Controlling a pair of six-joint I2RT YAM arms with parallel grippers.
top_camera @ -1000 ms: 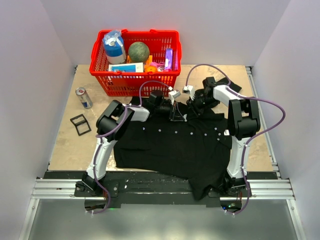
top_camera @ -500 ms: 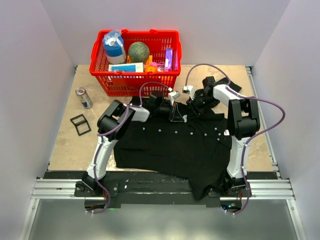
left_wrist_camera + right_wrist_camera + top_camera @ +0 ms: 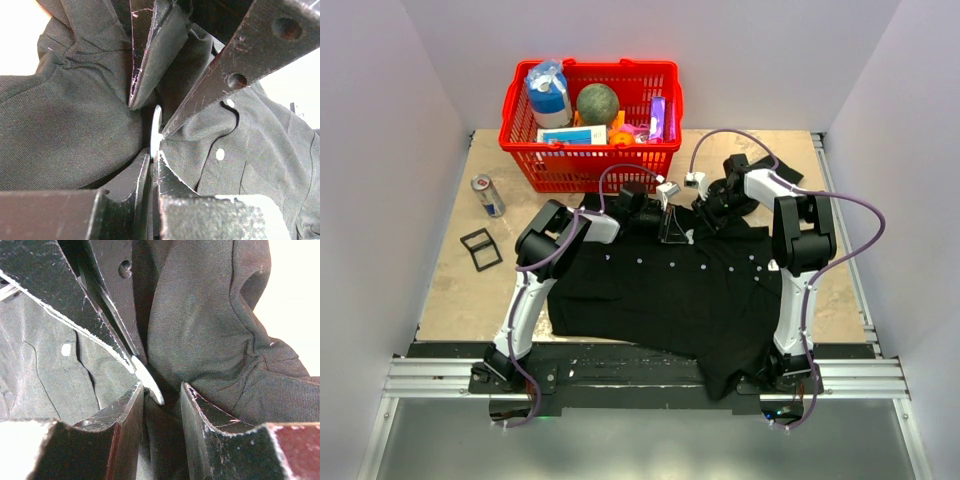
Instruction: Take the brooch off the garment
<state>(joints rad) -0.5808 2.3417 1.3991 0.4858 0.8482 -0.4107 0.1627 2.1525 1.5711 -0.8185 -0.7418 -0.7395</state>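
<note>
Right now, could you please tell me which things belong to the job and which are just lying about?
Part of the job: brooch, garment, left tool pinching the brooch, right tool beside it.

Just lying about: red basket, drink can, black frame.

The left arm (image 3: pixel 532 265) and right arm (image 3: pixel 798 245) reach forward, tips meeting. The left gripper (image 3: pixel 153 156) pinches the brooch (image 3: pixel 155 127); the right gripper (image 3: pixel 162 388) stands partly open.
</note>
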